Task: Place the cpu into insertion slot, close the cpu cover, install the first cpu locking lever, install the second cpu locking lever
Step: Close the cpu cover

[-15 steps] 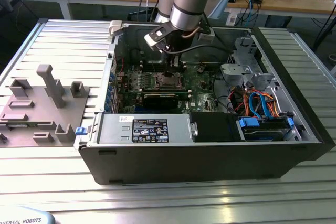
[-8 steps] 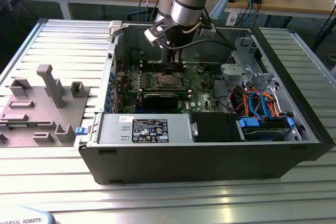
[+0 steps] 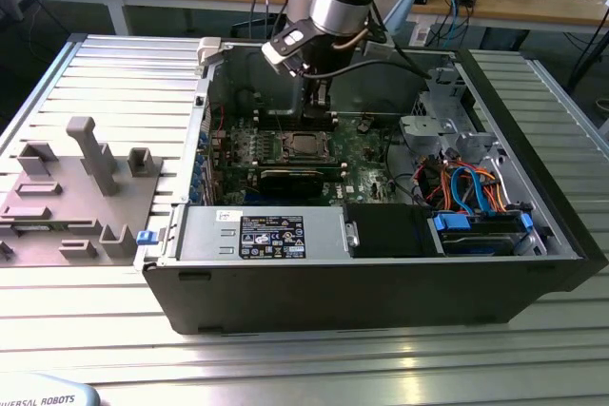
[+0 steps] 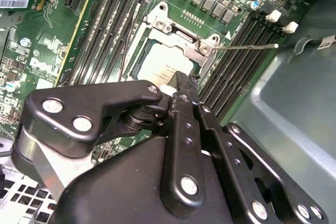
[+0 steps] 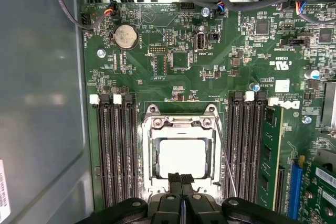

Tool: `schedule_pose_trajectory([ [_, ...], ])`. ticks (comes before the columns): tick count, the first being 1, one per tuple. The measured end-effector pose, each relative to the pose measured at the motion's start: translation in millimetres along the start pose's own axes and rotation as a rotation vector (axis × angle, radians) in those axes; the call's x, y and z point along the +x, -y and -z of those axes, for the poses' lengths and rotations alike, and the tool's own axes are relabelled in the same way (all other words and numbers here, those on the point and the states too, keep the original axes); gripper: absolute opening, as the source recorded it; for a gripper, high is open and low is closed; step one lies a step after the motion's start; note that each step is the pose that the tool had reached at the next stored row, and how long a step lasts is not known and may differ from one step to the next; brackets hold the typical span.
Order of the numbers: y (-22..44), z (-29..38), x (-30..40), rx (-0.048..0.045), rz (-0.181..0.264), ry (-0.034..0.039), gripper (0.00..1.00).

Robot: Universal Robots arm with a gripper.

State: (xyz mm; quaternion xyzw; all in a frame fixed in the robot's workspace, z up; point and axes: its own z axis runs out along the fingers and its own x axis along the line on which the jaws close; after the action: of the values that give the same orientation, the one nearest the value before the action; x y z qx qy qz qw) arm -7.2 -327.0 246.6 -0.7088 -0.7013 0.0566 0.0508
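Observation:
The silver-topped cpu (image 5: 181,157) (image 4: 156,66) lies flat in the insertion slot (image 3: 304,145) on the green board. The cpu cover (image 5: 181,128) (image 4: 185,39) is down around it, and the chip shows through its window. A thin wire locking lever (image 5: 226,156) (image 4: 247,46) runs along one side of the socket, its free end angled out over the memory slots. My gripper (image 5: 181,178) (image 4: 181,80) (image 3: 319,106) is shut with nothing between its fingertips. Its tips are at the socket's edge, just over the cover's rim.
Black memory slots (image 5: 113,150) flank the socket, and one holds a green module (image 5: 270,150). A coin battery (image 5: 126,36) and cables lie further along the board. The case wall (image 5: 42,103) stands close by. The exterior view shows a power supply (image 3: 257,235), drive cables (image 3: 476,192) and a grey fixture (image 3: 67,197).

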Motion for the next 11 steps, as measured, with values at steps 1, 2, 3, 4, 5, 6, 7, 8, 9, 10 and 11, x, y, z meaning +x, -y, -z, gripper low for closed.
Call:
schedule_pose_trajectory([
  [1,0.0,0.1,0.0,-0.0001,0.0,-0.0002,0.11],
  [2,0.0,0.1,0.0,-0.0001,0.0,-0.0004,0.11],
  [3,0.0,0.1,0.0,-0.0001,0.0,-0.0005,0.11],
  [4,0.0,0.1,0.0,-0.0001,0.0,-0.0004,0.11],
  [5,0.0,0.2,0.0,0.0,0.0,-0.0003,0.11],
  [6,0.0,0.2,0.0,0.0,0.0,-0.0003,0.11],
  [7,0.0,0.1,0.0,-0.0022,0.0,-0.0004,0.11],
  [8,0.0,0.0,0.0,-0.0169,0.0,-0.0001,0.11],
  [9,0.0,-0.1,0.0,-0.0273,0.0,-0.0004,0.11],
  [10,-0.1,-0.4,0.0,-0.0451,0.0,-0.0008,0.11],
  [11,-0.1,-0.6,0.0,-0.0645,0.0,-0.001,0.11],
])
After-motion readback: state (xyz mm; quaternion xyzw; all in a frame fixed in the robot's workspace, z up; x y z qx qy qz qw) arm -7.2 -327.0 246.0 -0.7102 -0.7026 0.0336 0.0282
